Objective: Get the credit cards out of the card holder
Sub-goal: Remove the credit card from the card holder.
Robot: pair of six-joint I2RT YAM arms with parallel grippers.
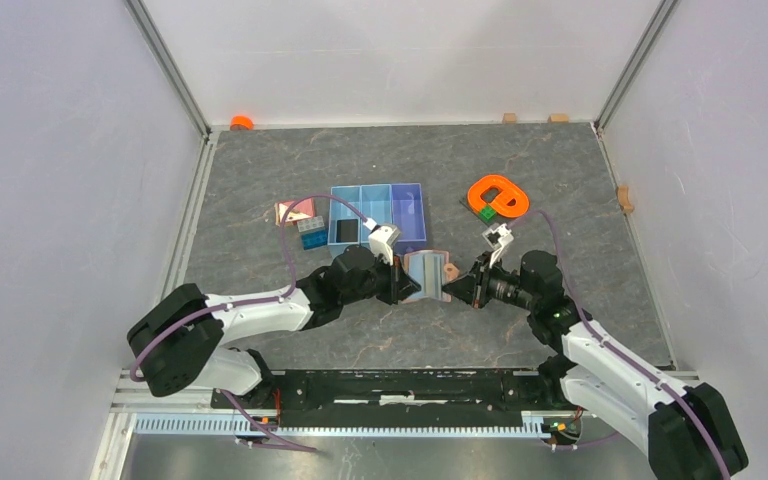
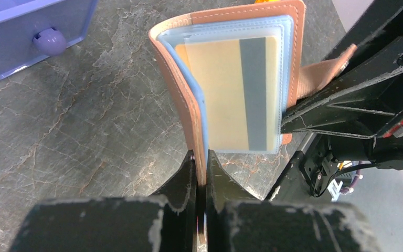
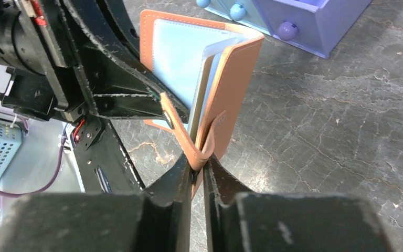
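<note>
The salmon-brown card holder (image 1: 426,275) stands open on its edge above the table, between my two grippers. My left gripper (image 2: 202,160) is shut on one cover's lower edge. A tan credit card (image 2: 225,94) with a grey stripe sits in a clear pocket of the card holder (image 2: 189,105). My right gripper (image 3: 198,164) is shut on the other cover of the card holder (image 3: 239,79), with the looped closure tab (image 3: 176,123) pinched in as well. In the top view the left gripper (image 1: 401,282) and right gripper (image 1: 456,290) face each other. A small black rectangle (image 1: 343,232) lies in the tray; I cannot tell whether it is a card.
A blue three-compartment tray (image 1: 406,202) stands just behind the card holder. Left of it lie a pink block (image 1: 298,211) and blue bricks (image 1: 311,234). An orange ring-shaped piece (image 1: 497,196) lies at the back right. A purple drawer box (image 3: 320,23) shows in both wrist views.
</note>
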